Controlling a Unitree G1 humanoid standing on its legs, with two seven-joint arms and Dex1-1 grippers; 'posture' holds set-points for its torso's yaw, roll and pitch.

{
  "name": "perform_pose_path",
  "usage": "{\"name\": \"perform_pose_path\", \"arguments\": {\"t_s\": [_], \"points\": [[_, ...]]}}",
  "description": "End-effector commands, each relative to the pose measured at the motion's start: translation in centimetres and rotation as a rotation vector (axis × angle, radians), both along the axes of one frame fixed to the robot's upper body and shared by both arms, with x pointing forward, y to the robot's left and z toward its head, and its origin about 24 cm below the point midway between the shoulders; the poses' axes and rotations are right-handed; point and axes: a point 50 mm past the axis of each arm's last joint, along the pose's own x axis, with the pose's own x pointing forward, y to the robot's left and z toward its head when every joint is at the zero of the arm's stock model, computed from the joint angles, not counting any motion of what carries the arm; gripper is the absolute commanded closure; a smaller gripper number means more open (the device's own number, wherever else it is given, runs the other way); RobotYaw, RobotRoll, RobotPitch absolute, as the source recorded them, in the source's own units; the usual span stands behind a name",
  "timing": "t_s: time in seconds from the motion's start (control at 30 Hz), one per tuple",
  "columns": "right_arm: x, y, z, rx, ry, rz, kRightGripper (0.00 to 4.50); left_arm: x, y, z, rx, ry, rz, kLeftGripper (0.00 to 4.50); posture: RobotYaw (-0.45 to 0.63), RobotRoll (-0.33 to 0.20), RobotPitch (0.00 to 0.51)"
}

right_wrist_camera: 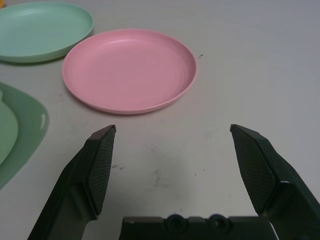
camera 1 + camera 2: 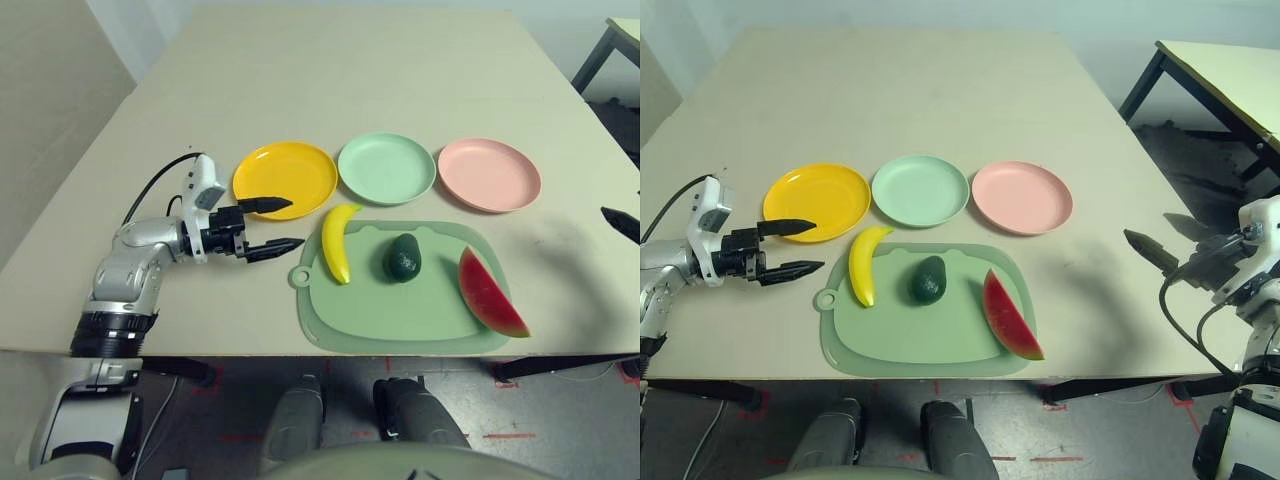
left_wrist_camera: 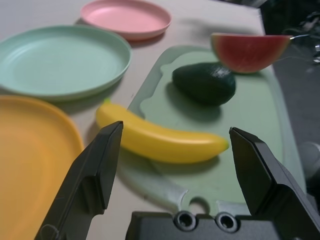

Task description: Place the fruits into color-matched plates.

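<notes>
A yellow banana [image 2: 338, 242], a dark green avocado [image 2: 404, 258] and a red watermelon wedge [image 2: 488, 293] lie on a green mat [image 2: 400, 310]. Behind it stand the yellow-orange plate [image 2: 285, 178], the mint green plate [image 2: 386, 168] and the pale pink plate [image 2: 489, 174], each with nothing on it. My left gripper [image 2: 280, 224] is open, just left of the banana, its fingers pointing at it. My right gripper [image 2: 1155, 250] is open at the table's right side, aimed toward the pink plate [image 1: 129, 70] with bare table between.
The table's front edge runs just below the mat [image 2: 925, 340]. A second table [image 2: 1230, 75] stands off to the right, with dark floor between. Bare tabletop stretches behind the plates.
</notes>
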Motion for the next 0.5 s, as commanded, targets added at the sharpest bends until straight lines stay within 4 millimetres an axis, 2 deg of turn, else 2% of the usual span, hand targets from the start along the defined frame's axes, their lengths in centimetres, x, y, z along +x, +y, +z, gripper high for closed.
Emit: {"name": "perform_pose_path", "arguments": {"t_s": [0.03, 0.13, 0.27, 0.37, 0.5], "points": [[-0.5, 0.4, 0.7, -0.059, 0.039, 0.094, 0.00, -0.3, -0.8, 0.3, -0.028, -0.018, -0.061, 0.20, -0.05, 0.000, 0.167], [-1.0, 1.3, 1.9, -0.159, 0.091, 0.229, 0.00, -0.5, -1.0, 0.1, -0.026, -0.002, -0.090, 0.20, -0.07, 0.000, 0.168], [-0.9, 2.9, 5.0, -0.279, 0.126, 0.371, 0.00, -0.2, -1.2, -0.3, -0.028, 0.007, -0.086, 0.20, -0.10, 0.000, 0.165], [-0.4, 5.4, 6.5, -0.299, 0.190, 0.468, 0.00, 0.1, -1.5, -0.5, -0.032, 0.006, -0.086, 0.20, -0.11, 0.000, 0.165], [-0.3, 8.6, 7.3, -0.249, 0.401, 0.485, 0.00, 0.4, -1.6, -0.9, -0.023, 0.006, -0.089, 0.20, -0.11, 0.000, 0.173]]}}
